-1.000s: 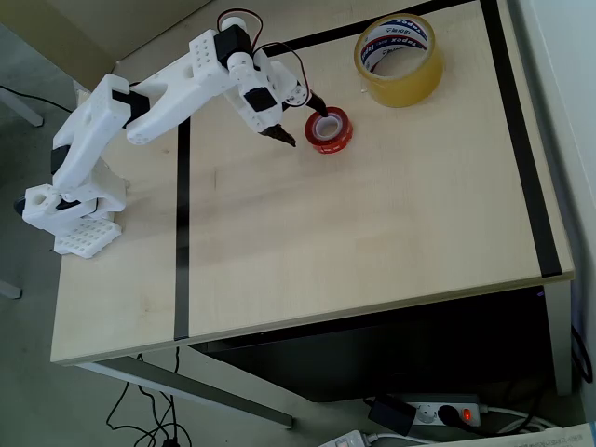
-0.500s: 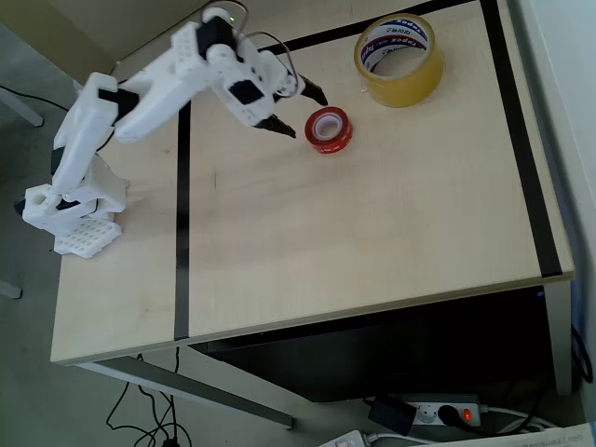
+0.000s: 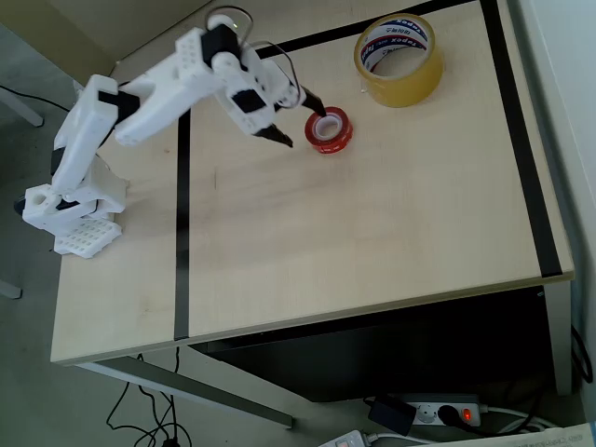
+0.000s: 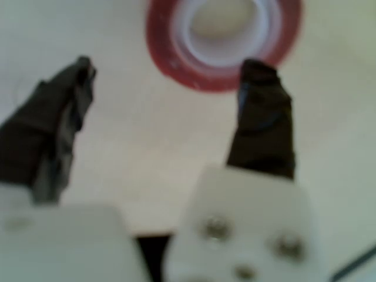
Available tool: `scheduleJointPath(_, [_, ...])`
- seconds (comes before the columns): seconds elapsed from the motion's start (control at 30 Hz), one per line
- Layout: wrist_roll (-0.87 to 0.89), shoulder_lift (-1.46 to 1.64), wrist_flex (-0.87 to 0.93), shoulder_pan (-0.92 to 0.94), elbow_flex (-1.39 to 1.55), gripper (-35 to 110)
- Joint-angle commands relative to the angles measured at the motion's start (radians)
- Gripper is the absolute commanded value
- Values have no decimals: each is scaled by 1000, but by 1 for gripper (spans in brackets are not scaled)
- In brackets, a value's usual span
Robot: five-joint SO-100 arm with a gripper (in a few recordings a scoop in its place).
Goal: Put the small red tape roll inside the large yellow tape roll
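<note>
The small red tape roll [image 3: 330, 129] lies flat on the light wooden table [image 3: 372, 223], toward the table's far edge in the overhead view and a little left of the middle of that edge. The large yellow tape roll [image 3: 399, 59] also lies flat, close to the far right corner, well apart from the red one and just beside the black tape line [image 3: 372, 28] that runs along the far edge. The white arm [image 3: 158, 93] reaches in from the left edge of the table, where its base [image 3: 70, 209] stands about midway along, crossing another black tape strip [image 3: 182, 223] that runs from far to near edge. The gripper [image 3: 298, 118] is part open and grasps nothing: one dark fingertip [image 3: 315, 101] sits over the roll's far left rim, the other hangs over bare wood to the roll's left. In the wrist view the gripper [image 4: 167, 67] shows both dark fingers parted, with the small red tape roll [image 4: 170, 56] and its white core at the top of the picture; the right fingertip [image 4: 258, 73] overlaps the red rim, while the left fingertip is off the roll. Whether it touches the rim cannot be told from the blurred view.
</note>
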Motion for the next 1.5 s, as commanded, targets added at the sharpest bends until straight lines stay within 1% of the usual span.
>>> scheduleJointPath(0.0, [-2, 9, 20, -11, -91, 25])
scheduleJointPath(0.93, [-2, -48, 20, -9, -95, 24])
scheduleJointPath(1.1, [-6, -52, 20, -15, -89, 19])
scheduleJointPath(1.33, [-8, -48, 20, -15, -86, 1])
scheduleJointPath(1.47, [-8, -40, 20, -15, -86, 0])
